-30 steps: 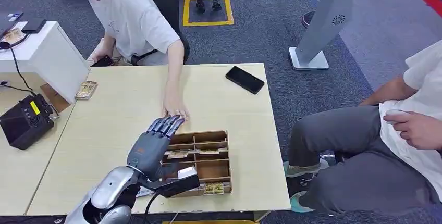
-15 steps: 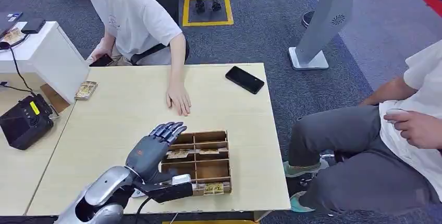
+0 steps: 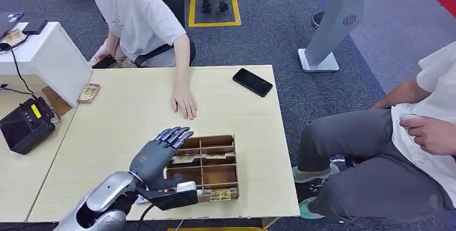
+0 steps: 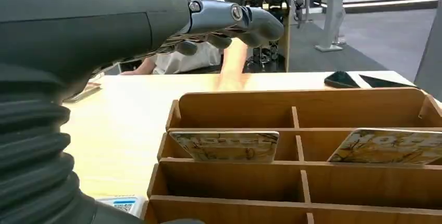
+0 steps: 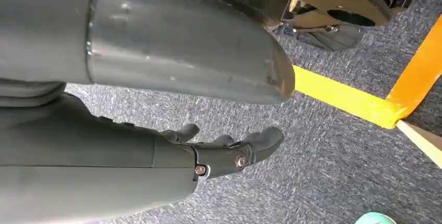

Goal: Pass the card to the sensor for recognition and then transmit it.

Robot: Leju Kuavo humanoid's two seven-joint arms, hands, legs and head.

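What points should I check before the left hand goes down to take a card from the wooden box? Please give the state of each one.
1. Left hand holds nothing, fingers extended: ok.
2. Left hand is above the wooden box: ok, over its left edge.
3. Cards present in the box: ok, two cards stand in one row, and another lies at the near edge.
4. Person's hand is out of the box: ok, it rests on the table beyond the box.
5. Right hand holds nothing: ok, it hangs over the floor.
6. Sensor location: cannot tell.
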